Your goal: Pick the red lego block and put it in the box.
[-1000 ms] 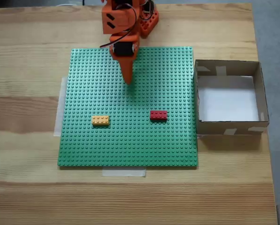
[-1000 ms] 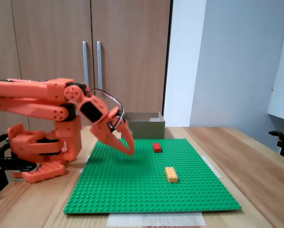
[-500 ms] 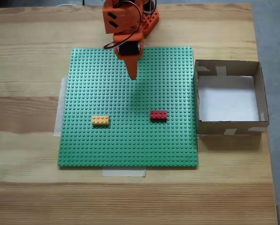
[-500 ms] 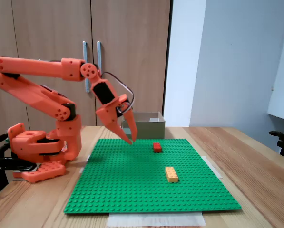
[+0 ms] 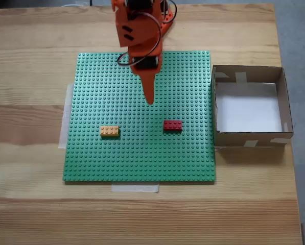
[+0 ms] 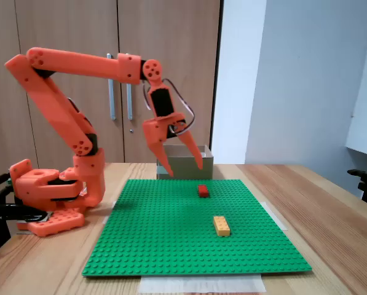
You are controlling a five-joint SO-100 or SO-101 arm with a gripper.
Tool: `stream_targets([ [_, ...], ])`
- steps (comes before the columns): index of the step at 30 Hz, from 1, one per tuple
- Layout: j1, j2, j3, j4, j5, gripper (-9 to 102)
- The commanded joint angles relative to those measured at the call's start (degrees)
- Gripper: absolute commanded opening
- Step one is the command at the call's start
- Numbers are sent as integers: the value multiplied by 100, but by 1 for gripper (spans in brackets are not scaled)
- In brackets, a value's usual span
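The red lego block (image 5: 172, 125) lies flat on the green baseplate (image 5: 101, 158), right of centre; in a fixed view from the side the red lego block (image 6: 203, 190) sits beyond the yellow-orange brick (image 6: 220, 225). My orange gripper (image 6: 184, 170) hangs above the plate, pointing down, its fingers spread and holding nothing. Seen from above, the gripper (image 5: 150, 99) is a short way behind and left of the red block, not touching it. The box (image 5: 284, 97), brown cardboard with a white bottom, stands against the plate's right edge; from the side the box (image 6: 208, 172) is behind the gripper.
A yellow-orange brick (image 5: 109, 131) lies on the plate's left half. The arm's orange base (image 6: 48, 196) stands at the plate's far edge. Wooden table (image 5: 142, 219) surrounds the plate, with pale tape strips at its edges. Cupboard doors (image 6: 60, 37) stand behind.
The arm has risen and reached forward over the plate, bringing the gripper higher and closer to the red block. Its fingers have spread wider. Both bricks and the box have stayed put.
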Motion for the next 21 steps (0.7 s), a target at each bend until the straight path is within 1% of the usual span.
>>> stream_targets([
  [1, -70, -554, -826, 229, 26, 33],
  [8, -202, -1433, -1705, 360, -132, 29],
  [13, -343, -1960, -2232, 501, -448, 28],
  [15, -404, -2338, -2566, 615, -404, 28],
  [21, -519, -2716, -2698, 580, -272, 27],
])
